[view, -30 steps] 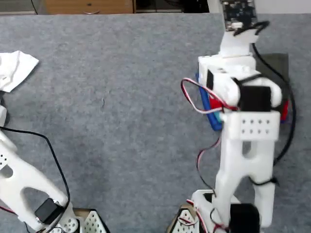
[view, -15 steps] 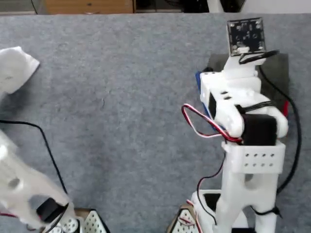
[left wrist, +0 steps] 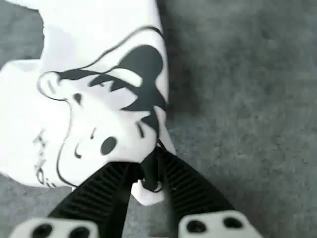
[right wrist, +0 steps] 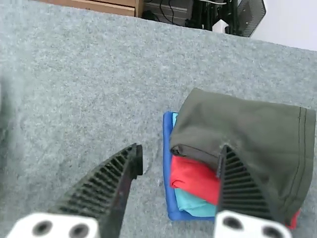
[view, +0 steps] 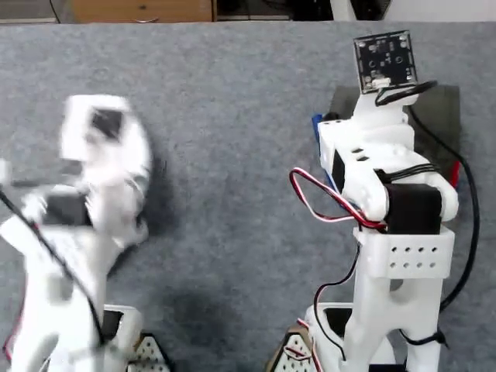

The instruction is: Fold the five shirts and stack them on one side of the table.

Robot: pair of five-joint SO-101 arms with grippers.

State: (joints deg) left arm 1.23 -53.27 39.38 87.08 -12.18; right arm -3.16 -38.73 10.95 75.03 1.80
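A white shirt (left wrist: 99, 99) with a black cartoon print hangs bunched over the grey table cover (left wrist: 257, 74). My left gripper (left wrist: 150, 171) is shut on its near edge. In the high view the left arm (view: 93, 178) is a white blur over the table's left part. On the right side sits a stack of folded shirts (right wrist: 237, 134): dark olive on top, then red, teal and blue. My right gripper (right wrist: 181, 151) hangs open above the stack's near edge, holding nothing. The right arm (view: 387, 186) covers most of the stack (view: 438, 101) in the high view.
The grey cover (view: 232, 116) stretches bare between the two arms. A wooden cabinet (view: 139, 9) stands beyond the far edge. Both arm bases (view: 310, 341) stand at the near edge.
The left arm has swung from the table's left edge toward the middle. The white shirt is gone from the far left spot. The right arm drew back a little earlier, then held still.
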